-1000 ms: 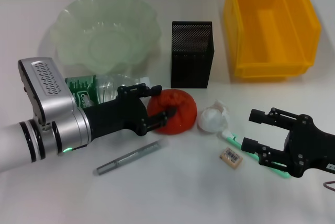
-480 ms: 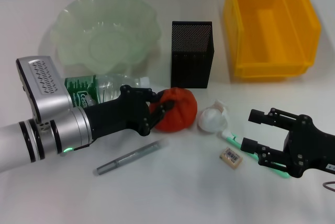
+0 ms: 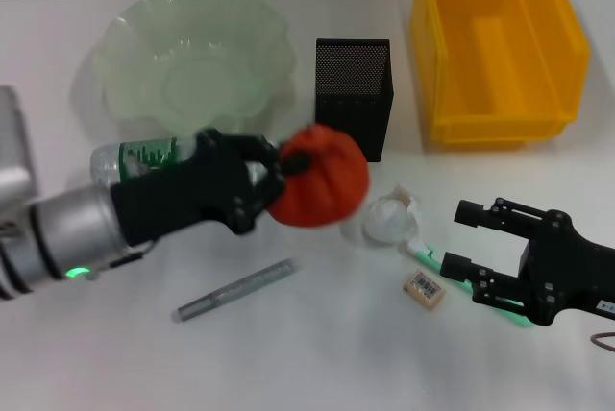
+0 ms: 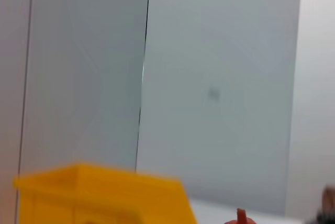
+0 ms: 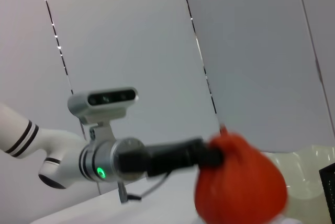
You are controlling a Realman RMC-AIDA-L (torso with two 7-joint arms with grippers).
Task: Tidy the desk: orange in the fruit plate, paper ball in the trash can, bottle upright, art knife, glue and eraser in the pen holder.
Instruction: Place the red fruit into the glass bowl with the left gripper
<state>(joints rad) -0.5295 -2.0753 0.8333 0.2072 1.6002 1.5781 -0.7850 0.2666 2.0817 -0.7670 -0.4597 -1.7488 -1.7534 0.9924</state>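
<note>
**Orange held off the desk**

We find the trash can (image 3: 495, 46) at 1 o'clock and the fruit plate (image 3: 192, 56) at 11 o'clock. The left gripper (image 3: 279, 176) is clamped on the orange (image 3: 322, 181), mid-scene and raised. The right gripper (image 3: 461, 238) rests wide apart, holding nothing, at 4 o'clock.

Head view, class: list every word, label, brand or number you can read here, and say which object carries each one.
Nothing can be read for certain.
Bottle lying on its side behind the left pincer: green label with white lettering, too blurred to read.
Eraser: printed label, too small to read.
Green item under the right pincer: no legible print.
Orange, pen holder, trash can, fruit plate: no text visible.
</note>
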